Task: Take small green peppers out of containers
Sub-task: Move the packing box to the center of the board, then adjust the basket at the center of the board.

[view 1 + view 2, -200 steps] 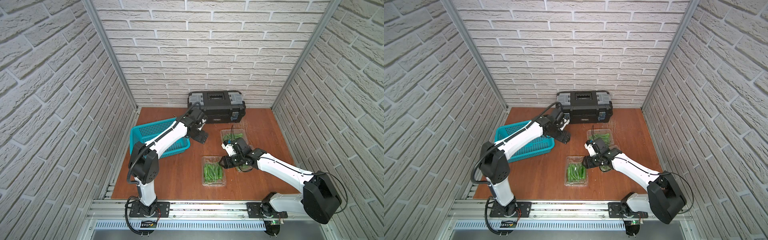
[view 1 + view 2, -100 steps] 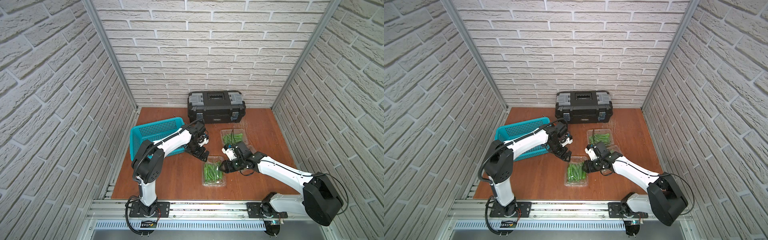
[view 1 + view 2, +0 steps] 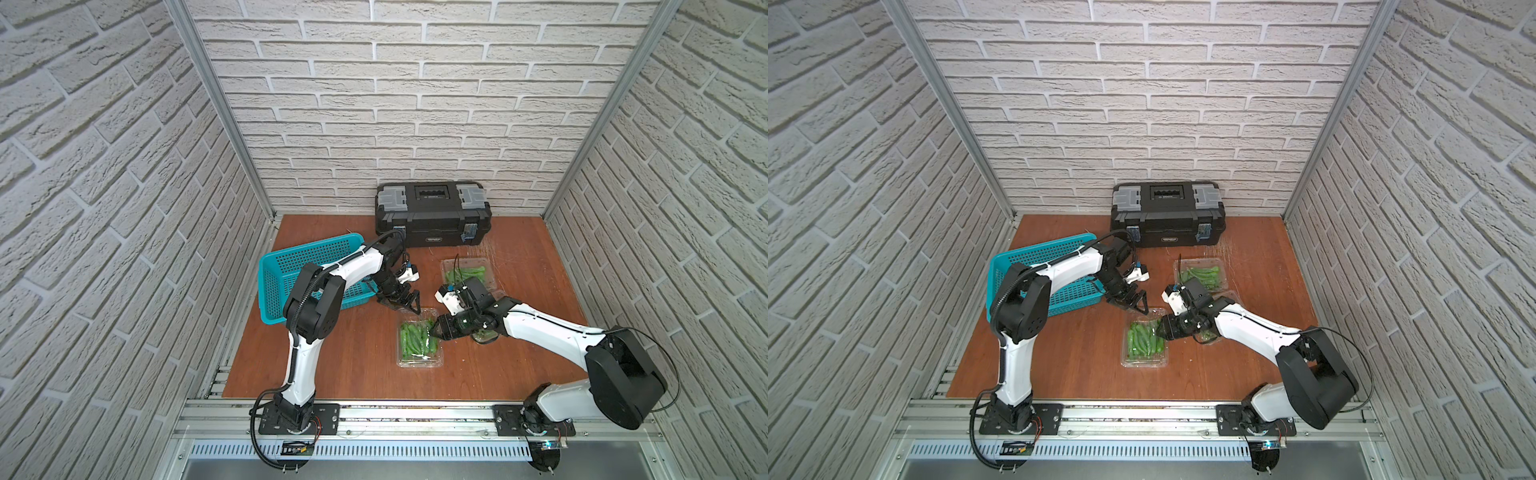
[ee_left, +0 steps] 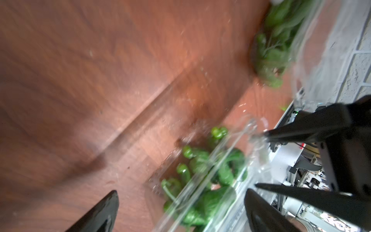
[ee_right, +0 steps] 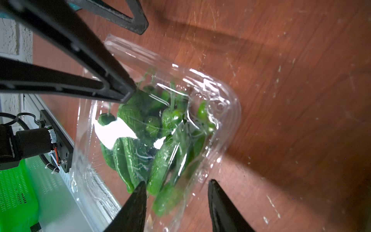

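Change: the left arm is closing in on the near box (image 3: 417,361). A second ago the left gripper (image 3: 409,305) was hanging up by the basket (image 3: 316,253) and the toolbox (image 3: 432,216), and the right gripper (image 3: 436,330) was already at the near box's right rim.
Left gripper: it is standing wide open and holding nothing. In its wrist view a corner of the near box is lying between its fingers (image 4: 104,211).
Right gripper: it is standing about half open, straddling the right rim of the near box. Its fingers (image 5: 136,202) are not visibly pinching the plastic.
Peppers (image 3: 415,338): they are lying packed inside the near box, with the clear lid apparently down over them. More are sitting in the far box (image 3: 486,266) by the toolbox. The third box is mostly hiding under the right arm, showing only a little green.
Table (image 3: 353,353): no loose pepper is showing on it, nor in the basket.
Meaning: attention is probably shifting to the near box. With a gripper at each of two edges, a two-handed opening seems to be starting, one side bracing and one side prying.
Progress: judging by the full boxes, the emptying is barely beginning.
Risk: the thin plastic is likely to flex or skid if only one side is gripping.
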Controlling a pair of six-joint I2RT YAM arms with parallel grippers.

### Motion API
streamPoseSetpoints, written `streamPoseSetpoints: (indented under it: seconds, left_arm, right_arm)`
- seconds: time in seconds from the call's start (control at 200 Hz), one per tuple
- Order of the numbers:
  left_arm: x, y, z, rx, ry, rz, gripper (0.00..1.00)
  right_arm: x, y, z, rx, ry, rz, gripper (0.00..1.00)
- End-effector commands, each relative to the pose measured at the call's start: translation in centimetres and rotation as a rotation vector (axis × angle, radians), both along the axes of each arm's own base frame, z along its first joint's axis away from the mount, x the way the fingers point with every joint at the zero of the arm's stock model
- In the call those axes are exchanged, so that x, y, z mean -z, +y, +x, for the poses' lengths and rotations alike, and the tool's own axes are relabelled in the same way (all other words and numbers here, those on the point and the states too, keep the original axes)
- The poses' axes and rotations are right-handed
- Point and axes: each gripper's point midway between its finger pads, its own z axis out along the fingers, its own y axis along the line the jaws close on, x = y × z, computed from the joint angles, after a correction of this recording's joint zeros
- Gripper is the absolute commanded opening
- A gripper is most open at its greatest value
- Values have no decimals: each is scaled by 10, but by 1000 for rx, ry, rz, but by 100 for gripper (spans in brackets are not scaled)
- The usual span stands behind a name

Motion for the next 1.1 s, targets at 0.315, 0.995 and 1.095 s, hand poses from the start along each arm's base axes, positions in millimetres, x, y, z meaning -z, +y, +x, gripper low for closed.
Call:
streamPoseSetpoints:
  seconds: [0.315,0.995,1.095]
  left_arm:
    - [-29,-35,83,-84,-263,4,98]
    - [-43,101,-17,-142,-511,329,98]
    - [-44,106,-15,-210,-486,290,98]
  right_arm:
    - [-10,17,65,87,-110,-26,50]
    - [-29,1,55,43,-209,-35,50]
    - [-29,5,55,31,-200,-20,50]
